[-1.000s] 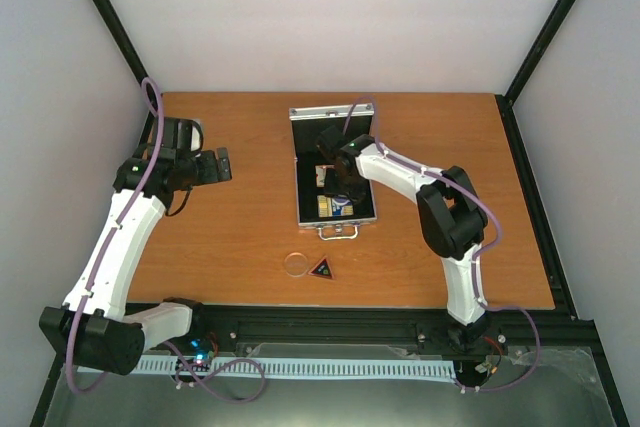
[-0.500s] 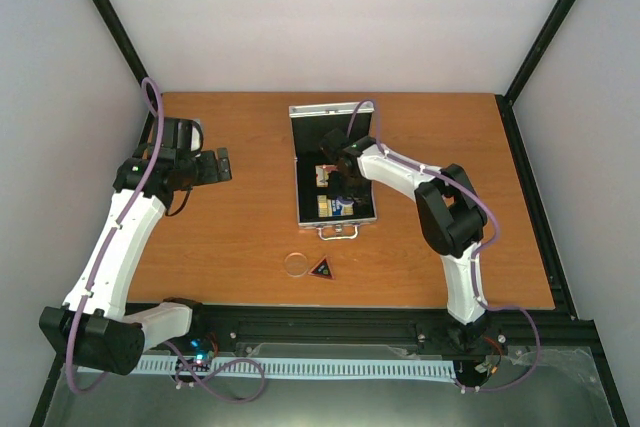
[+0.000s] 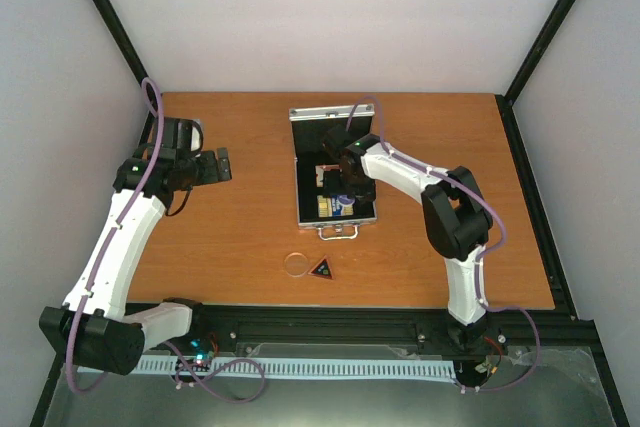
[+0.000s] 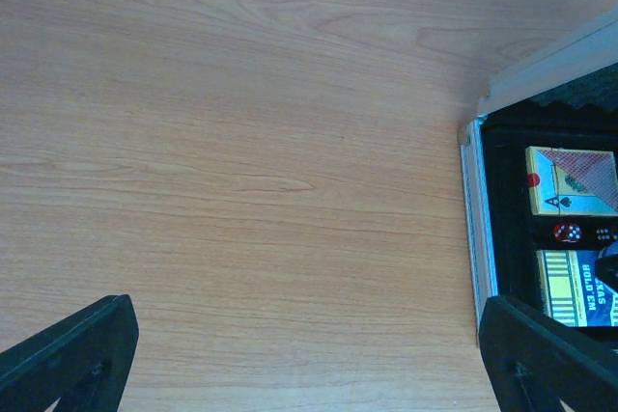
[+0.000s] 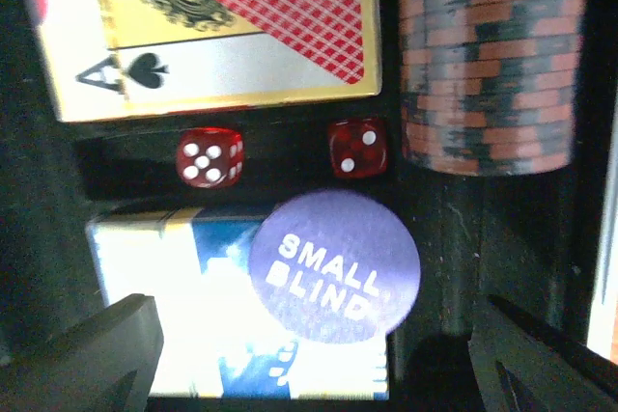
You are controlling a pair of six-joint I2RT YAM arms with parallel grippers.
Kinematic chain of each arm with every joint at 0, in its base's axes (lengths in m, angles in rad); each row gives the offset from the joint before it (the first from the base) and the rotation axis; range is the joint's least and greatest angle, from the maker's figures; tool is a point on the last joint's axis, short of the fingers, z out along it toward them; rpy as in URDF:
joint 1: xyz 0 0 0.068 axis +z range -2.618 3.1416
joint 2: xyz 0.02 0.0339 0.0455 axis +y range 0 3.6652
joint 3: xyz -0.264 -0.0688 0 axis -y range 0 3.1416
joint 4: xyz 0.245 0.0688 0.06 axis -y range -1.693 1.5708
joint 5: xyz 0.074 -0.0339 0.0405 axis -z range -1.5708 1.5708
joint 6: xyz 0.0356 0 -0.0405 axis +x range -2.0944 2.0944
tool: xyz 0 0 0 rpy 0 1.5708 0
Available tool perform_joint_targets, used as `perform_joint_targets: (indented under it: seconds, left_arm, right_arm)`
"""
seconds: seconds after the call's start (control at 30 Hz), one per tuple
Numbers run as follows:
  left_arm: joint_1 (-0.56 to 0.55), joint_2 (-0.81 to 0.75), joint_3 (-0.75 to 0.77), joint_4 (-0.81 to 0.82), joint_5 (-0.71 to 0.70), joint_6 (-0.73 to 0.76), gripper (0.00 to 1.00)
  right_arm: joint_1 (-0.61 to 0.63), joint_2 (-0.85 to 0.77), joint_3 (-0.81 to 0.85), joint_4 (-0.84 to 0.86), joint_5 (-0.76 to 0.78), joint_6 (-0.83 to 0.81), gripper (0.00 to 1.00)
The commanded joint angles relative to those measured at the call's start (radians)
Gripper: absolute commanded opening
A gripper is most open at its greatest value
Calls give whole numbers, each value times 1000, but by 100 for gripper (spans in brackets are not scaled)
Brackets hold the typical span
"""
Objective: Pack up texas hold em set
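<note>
Blue "SMALL BLIND" disc [image 5: 334, 264] lies in the silver case [image 4: 472, 229], atop the blue-yellow deck [image 5: 174, 296] below the red dice [image 5: 210, 156]. Right jaws stand spread at the lower corners, pinching nothing; left jaws spread over worktop [image 4: 241, 142]. Best lift straight up, leaving it unnudged.

Orange-brown wooden table [image 3: 230, 237] (grain visible up close), pale walls [image 3: 330, 17], black corner posts [image 3: 105, 17]
</note>
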Motion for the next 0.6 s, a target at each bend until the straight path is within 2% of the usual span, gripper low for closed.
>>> perform_joint_targets:
  seconds: [0.0, 0.17, 0.33, 0.43, 0.5, 0.57]
  left_arm:
    - [-2, 0, 6, -3, -12, 4, 100]
    - [-3, 5, 7, -3, -11, 5, 100]
    - [-2, 9, 17, -1, -7, 11, 100]
    - [-2, 11, 21, -4, 1, 12, 100]
    - [-2, 9, 20, -2, 11, 11, 100]
    - [-2, 10, 18, 0, 20, 7, 100]
  right_arm:
    - [9, -121, -9, -30, -5, -55, 89]
    - [88, -214, -55, -105, -12, -86, 88]
    - [269, -259, -109, -177, 18, -117, 88]
    - [382, -266, -154, -158, 11, -142, 92]
    - [429, -262, -178, -137, -12, -137, 99]
    - [451, -247, -183, -117, -35, -123, 100]
